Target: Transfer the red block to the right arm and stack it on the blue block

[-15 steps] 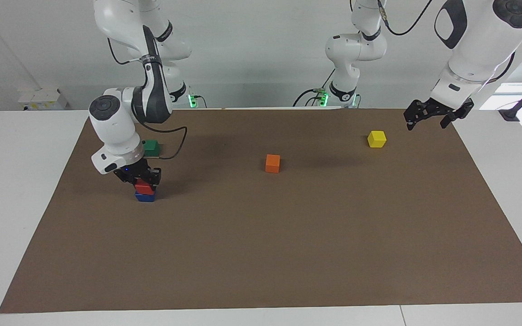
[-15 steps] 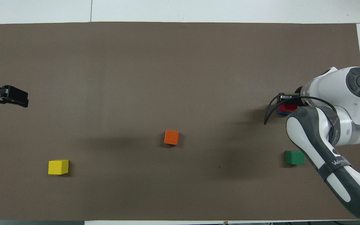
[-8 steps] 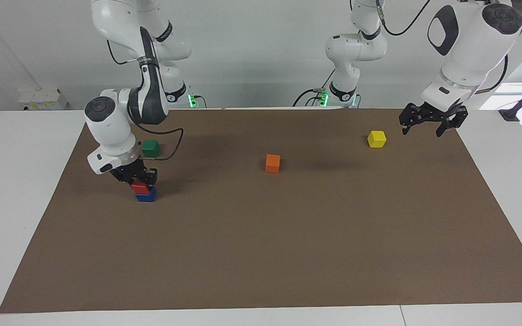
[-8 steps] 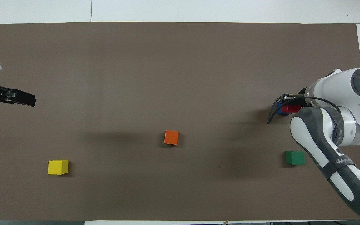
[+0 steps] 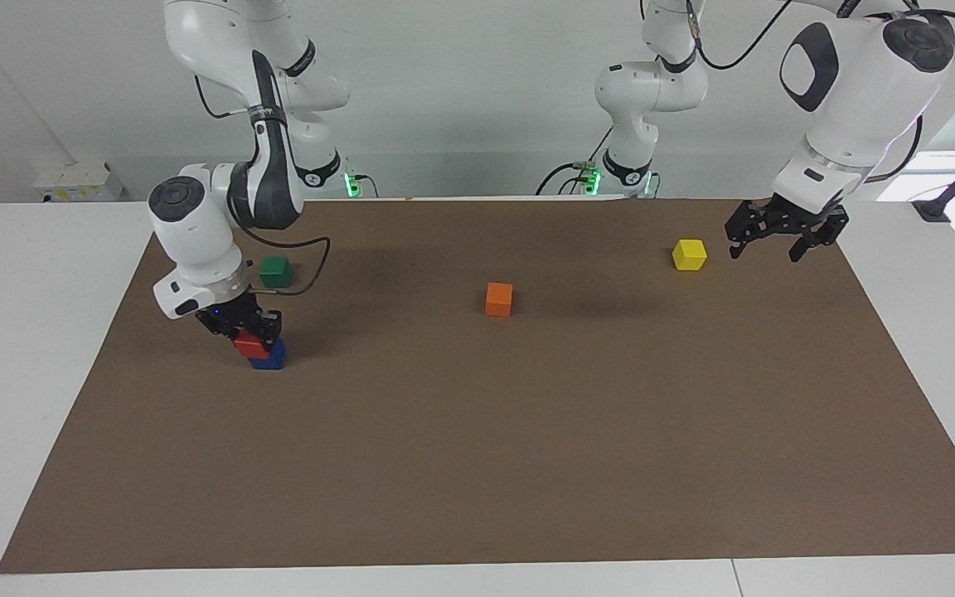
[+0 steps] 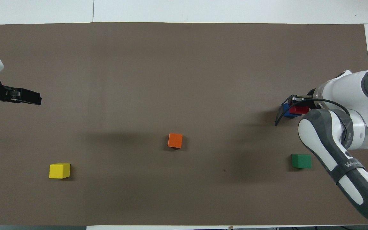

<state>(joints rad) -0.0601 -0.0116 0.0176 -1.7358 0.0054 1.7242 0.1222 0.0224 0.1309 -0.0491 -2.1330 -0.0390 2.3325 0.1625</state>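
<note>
The red block is gripped by my right gripper, which is shut on it. It sits against the top of the blue block but is shifted off centre toward the right arm's end of the table. In the overhead view the red block shows under the right gripper, with part of the blue block uncovered beside it. My left gripper is open and empty, in the air over the mat beside the yellow cube; it also shows in the overhead view.
A green cube lies nearer to the robots than the stack, close to the right arm's elbow. An orange cube lies mid-mat. A yellow cube lies toward the left arm's end. The brown mat covers the table.
My right gripper has moved toward the right arm's end with the red block, which now sits off centre on the blue block. My left gripper has drifted slightly toward the yellow cube.
</note>
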